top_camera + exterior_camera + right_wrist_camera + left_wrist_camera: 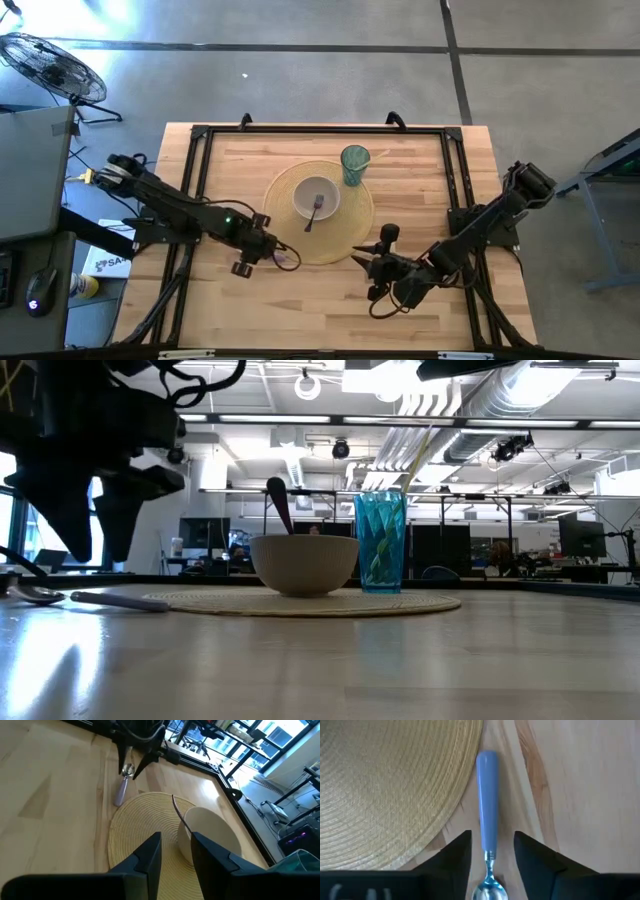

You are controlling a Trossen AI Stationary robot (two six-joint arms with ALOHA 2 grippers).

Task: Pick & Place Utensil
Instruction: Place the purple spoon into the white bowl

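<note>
A spoon with a pale blue handle lies flat on the wood table, beside the near-left rim of a round woven placemat. My left gripper hovers over it, open, with one finger on either side of the spoon's neck and not touching it. The low view shows those fingers above the spoon. My right gripper waits open over the placemat's near-right edge, facing the bowl.
A cream bowl sits in the middle of the placemat with another utensil leaning inside it. A teal tumbler holding a straw stands at the mat's far-right edge. Bare wood lies along the table's near side. A black frame runs around the table.
</note>
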